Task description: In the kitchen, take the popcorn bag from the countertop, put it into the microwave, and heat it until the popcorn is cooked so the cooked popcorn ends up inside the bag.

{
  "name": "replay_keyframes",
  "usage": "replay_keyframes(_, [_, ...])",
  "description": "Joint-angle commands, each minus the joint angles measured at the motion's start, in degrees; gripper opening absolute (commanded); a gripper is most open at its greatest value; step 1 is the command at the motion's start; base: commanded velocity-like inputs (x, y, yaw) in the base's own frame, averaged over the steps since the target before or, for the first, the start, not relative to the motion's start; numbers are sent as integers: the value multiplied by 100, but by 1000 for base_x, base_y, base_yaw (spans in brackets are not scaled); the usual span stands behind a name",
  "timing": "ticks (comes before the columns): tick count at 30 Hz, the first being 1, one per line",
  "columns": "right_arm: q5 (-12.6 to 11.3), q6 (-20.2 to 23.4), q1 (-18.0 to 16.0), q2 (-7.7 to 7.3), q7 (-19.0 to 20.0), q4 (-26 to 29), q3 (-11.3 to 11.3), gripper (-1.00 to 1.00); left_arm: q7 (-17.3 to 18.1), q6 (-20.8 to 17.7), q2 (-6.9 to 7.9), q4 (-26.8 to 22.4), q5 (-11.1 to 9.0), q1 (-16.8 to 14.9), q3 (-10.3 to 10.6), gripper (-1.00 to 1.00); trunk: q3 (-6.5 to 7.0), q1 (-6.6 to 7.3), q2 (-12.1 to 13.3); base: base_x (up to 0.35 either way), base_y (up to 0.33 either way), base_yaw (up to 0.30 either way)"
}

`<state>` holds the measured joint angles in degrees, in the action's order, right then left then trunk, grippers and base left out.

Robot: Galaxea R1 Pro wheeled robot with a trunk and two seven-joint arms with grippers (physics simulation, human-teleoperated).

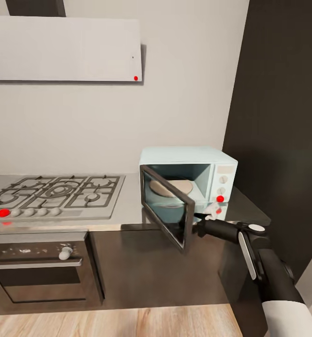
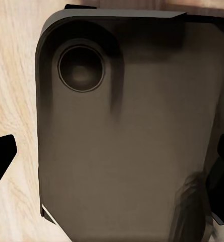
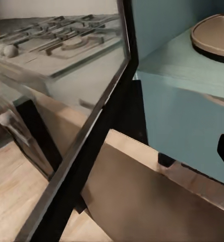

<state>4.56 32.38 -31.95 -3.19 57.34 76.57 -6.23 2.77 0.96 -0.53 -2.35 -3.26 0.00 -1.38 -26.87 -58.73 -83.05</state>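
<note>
The microwave (image 1: pixel 193 180) stands on the tabletop (image 1: pixel 128 210) at the wall corner, right of the hob (image 1: pixel 53 194), its door (image 1: pixel 167 208) swung open toward the room with a round tan turntable (image 1: pixel 171 188) inside. The right arm reaches in from the lower right, its pincer (image 1: pixel 204 223) just at the door's free edge, but I cannot tell how wide its fingers are or whether they grip the door. In the left wrist view the left pincer's dark fingertips (image 2: pixel 1 159) are spread wide, holding nothing, above a grey panel (image 2: pixel 127 141) and wood floor (image 2: pixel 13 75).
</note>
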Motion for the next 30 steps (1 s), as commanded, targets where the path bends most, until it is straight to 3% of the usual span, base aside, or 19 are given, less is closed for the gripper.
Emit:
replay_keyframes(1, [43,32,-5,3,159,5,-9,100,22,9,0,-2,-34,0,-12,100,-5,0,-3,0,7,0])
replay_keyframes(7, [45,32,-5,-13,776,-1,-9,100,22,9,0,-2,-34,0,-12,100,-5,0,-3,0,1,0])
replay_keyframes(11, [45,38,-5,10,943,-2,-4,100,22,9,0,-2,-34,0,-12,100,-5,0,-3,0,0,0])
replay_keyframes(19, [43,338,-5,59,999,-2,76,100,22,9,1,-2,-34,0,-12,100,-5,0,-3,0,0,0])
replay_keyframes(30, [53,366,-5,55,963,-2,85,100,22,9,0,-2,-34,0,-12,100,-5,0,-3,0,91,0])
